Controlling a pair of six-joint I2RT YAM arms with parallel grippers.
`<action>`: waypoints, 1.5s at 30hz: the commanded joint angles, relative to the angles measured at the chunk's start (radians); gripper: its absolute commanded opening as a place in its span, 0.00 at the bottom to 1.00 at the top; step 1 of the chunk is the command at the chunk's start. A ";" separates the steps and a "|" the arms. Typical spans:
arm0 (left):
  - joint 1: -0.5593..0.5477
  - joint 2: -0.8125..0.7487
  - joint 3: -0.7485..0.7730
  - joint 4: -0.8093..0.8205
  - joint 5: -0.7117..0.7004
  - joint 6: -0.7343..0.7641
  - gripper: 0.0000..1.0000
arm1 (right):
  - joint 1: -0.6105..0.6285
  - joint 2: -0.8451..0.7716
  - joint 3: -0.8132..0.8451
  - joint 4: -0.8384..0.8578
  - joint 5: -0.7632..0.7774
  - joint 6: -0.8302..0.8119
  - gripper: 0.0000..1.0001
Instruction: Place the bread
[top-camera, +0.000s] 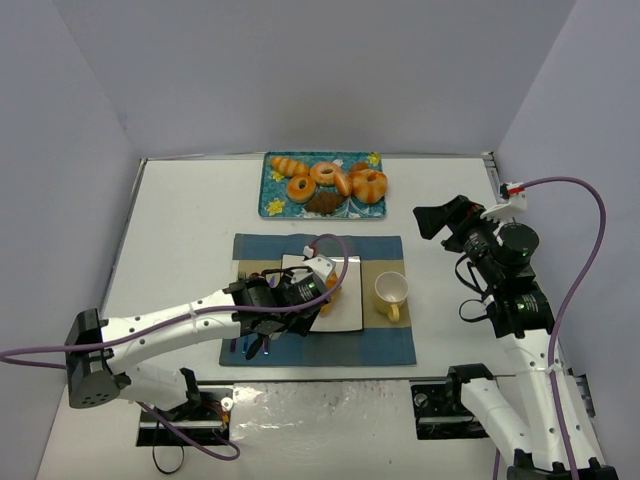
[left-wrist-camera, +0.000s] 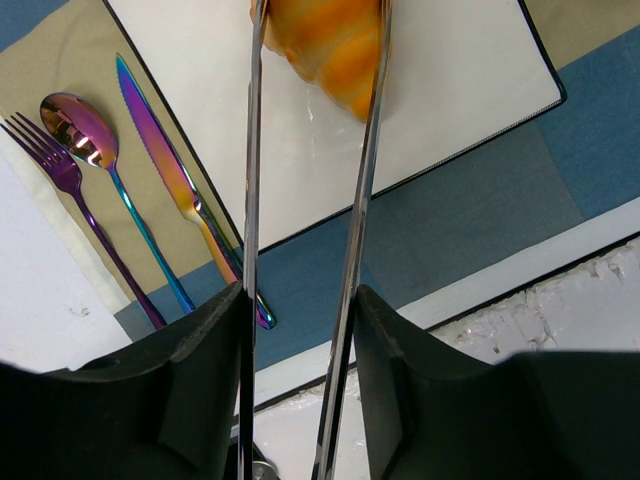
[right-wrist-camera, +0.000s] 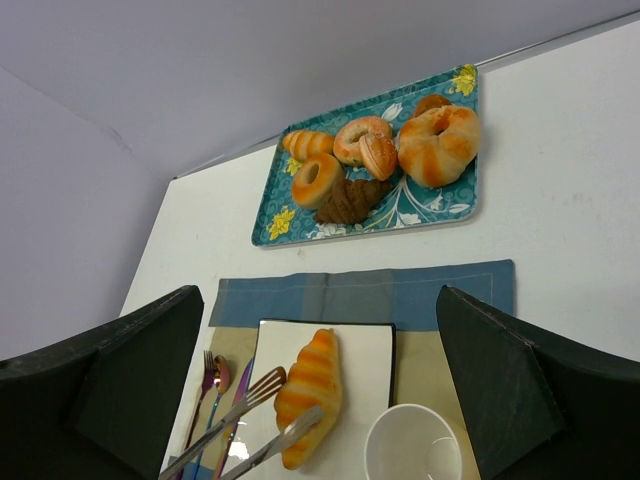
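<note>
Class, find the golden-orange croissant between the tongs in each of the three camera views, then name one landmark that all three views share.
Top external: croissant at the centre, only partly showing, on the white plate.
Left wrist: croissant at top centre, between the tongs.
Right wrist: croissant at bottom centre, lying on the plate.
Shared landmark: the white plate, seen in every view.
</note>
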 joint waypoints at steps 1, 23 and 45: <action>-0.010 -0.047 0.018 0.009 -0.031 -0.009 0.45 | -0.003 0.008 0.011 0.098 -0.001 0.000 1.00; -0.021 -0.119 0.168 -0.088 -0.150 -0.027 0.49 | -0.003 0.008 0.017 0.098 -0.001 -0.001 1.00; 0.760 0.098 0.416 0.113 -0.055 0.210 0.51 | -0.002 0.045 0.082 0.113 -0.052 0.004 1.00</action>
